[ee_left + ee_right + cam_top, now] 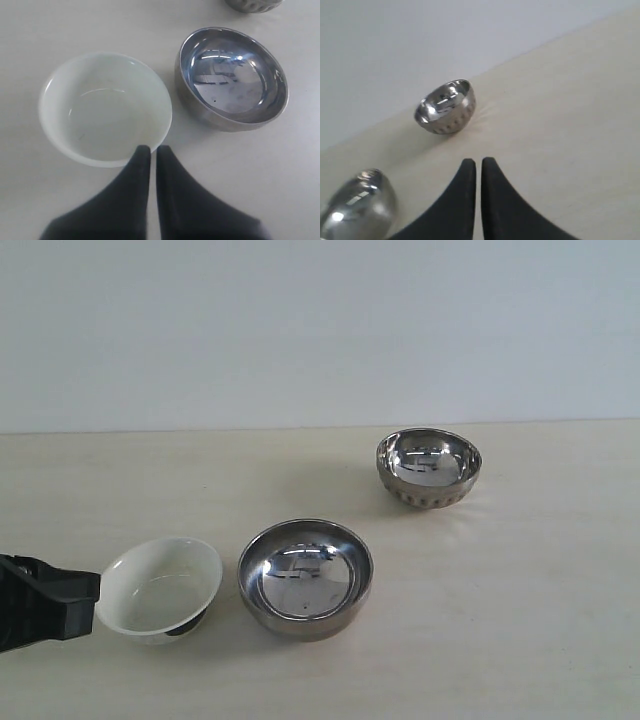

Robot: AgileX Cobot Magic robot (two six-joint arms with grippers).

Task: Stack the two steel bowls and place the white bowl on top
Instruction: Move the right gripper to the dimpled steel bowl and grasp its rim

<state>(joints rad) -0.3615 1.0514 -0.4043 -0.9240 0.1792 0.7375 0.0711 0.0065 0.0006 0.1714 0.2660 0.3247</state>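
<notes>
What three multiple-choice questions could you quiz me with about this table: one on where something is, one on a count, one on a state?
1. The left gripper is at the rim of:
A. a cup
B. a plate
C. the white bowl

2. How many bowls are on the table?
A. two
B. three
C. five

3. The plain steel bowl and the patterned steel bowl are:
A. standing apart
B. stacked
C. turned upside down

Answers:
1. C: the left wrist view shows the gripper at that white rim.
2. B: there is one white bowl and two steel ones.
3. A: bare table lies between them.
</notes>
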